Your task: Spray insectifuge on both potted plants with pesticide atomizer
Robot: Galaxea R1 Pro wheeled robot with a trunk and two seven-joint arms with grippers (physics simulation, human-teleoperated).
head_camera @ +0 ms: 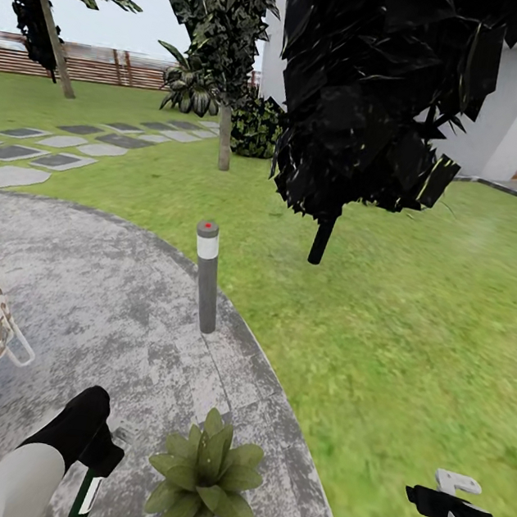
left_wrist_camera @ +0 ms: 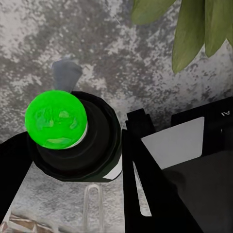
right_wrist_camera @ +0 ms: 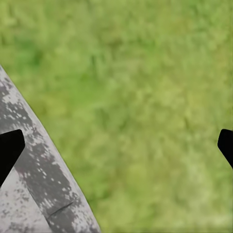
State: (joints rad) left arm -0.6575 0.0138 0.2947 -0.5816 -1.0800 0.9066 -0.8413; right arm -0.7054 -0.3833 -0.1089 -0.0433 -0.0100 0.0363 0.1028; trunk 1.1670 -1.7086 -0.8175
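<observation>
Left claw (head_camera: 99, 467) gripping half-hidden pesticide atomizer (head_camera: 88, 496)

Even, bright daylight throughout; no distinct cast shadows. Foliage of the near black-leaved tree (head_camera: 381, 103) renders almost unlit. Green lawn (right_wrist_camera: 145, 97) appears soft and blurred up close.

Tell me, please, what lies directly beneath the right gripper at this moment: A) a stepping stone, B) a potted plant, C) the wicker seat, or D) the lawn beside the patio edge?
D. The right wrist view shows the right gripper, fingertips wide apart, above the lawn with the patio edge alongside; the potted plant sits on the paving nearer the left gripper, which holds the pesticide atomizer.
</observation>
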